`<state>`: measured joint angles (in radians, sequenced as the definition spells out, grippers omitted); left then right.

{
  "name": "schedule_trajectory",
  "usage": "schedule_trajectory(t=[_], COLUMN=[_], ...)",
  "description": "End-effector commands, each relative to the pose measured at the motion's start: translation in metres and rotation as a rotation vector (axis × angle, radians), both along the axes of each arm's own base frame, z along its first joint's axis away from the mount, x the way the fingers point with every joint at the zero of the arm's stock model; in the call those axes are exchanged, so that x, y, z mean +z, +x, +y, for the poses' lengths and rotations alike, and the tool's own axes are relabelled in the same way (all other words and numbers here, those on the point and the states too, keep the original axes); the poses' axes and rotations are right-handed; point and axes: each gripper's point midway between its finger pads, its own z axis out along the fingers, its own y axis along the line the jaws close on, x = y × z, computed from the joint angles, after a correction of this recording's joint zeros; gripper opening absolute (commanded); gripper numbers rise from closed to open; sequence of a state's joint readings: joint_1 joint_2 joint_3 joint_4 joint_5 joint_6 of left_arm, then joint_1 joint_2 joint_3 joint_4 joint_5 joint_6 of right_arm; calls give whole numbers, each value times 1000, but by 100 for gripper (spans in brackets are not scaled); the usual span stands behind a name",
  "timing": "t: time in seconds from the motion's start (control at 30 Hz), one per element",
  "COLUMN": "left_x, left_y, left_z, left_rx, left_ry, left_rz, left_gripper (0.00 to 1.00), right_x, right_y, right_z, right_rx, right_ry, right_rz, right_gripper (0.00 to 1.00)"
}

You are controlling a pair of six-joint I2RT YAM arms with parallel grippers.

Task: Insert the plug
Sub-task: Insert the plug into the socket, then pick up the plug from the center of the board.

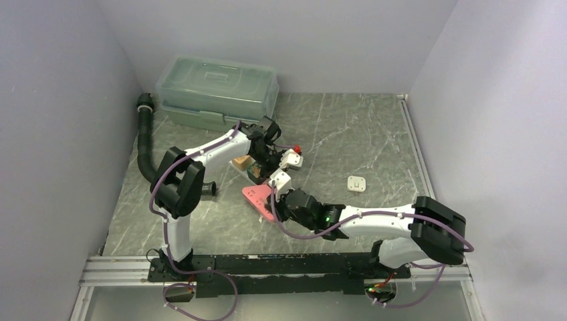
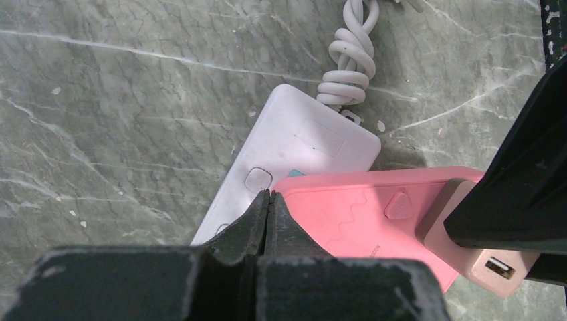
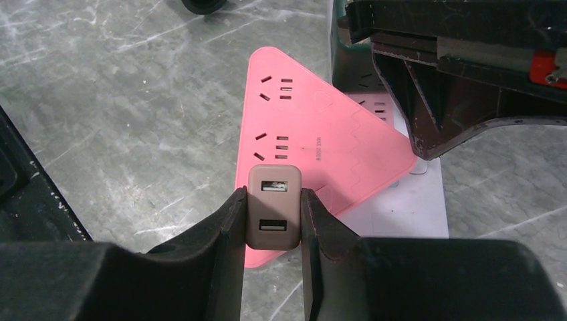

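Observation:
The plug (image 3: 274, 208), a brownish-pink charger block with two USB ports, is clamped between my right gripper's (image 3: 273, 192) fingers. It stands over the near corner of the pink triangular power strip (image 3: 304, 124); its prongs are hidden. From above, the right gripper (image 1: 275, 204) is at the pink strip (image 1: 257, 198). My left gripper (image 2: 269, 194) is shut with nothing in it. Its tips rest at the pink strip's (image 2: 354, 214) edge, where that strip lies over a white power strip (image 2: 294, 140). The plug (image 2: 491, 267) shows at the lower right there.
The white strip's coiled cable (image 2: 351, 60) runs away from it. A green lidded box (image 1: 217, 90) stands at the back left, beside a black hose (image 1: 144, 144). A small white square piece (image 1: 356, 183) lies to the right. A wooden block (image 1: 242, 162) sits by the left gripper.

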<state>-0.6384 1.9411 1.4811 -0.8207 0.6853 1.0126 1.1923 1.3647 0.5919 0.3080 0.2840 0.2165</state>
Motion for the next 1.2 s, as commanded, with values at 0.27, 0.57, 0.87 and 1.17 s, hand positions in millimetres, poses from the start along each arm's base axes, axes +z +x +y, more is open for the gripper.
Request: schedule_trajectory(t=[0.27,0.57,0.87,1.17], left_x=[-62,-53,-18,45], left_y=[7,13,24,38], left_z=[33,25,5,-14], left_rx=[8,37,166,261], left_ry=[210,186,131,65], left_rz=[-40,-39,20,52], left_gripper=[0,0,35,71], right_x=[-41,47,108,75], right_y=[-25,11,61,86], right_z=[-36,-34,-126,-230], right_rx=[84,-12,-536,-1030], right_ry=[-298,-185,121,-34], right_rz=[72,-46,220,428], right_gripper=[74,100,100,100])
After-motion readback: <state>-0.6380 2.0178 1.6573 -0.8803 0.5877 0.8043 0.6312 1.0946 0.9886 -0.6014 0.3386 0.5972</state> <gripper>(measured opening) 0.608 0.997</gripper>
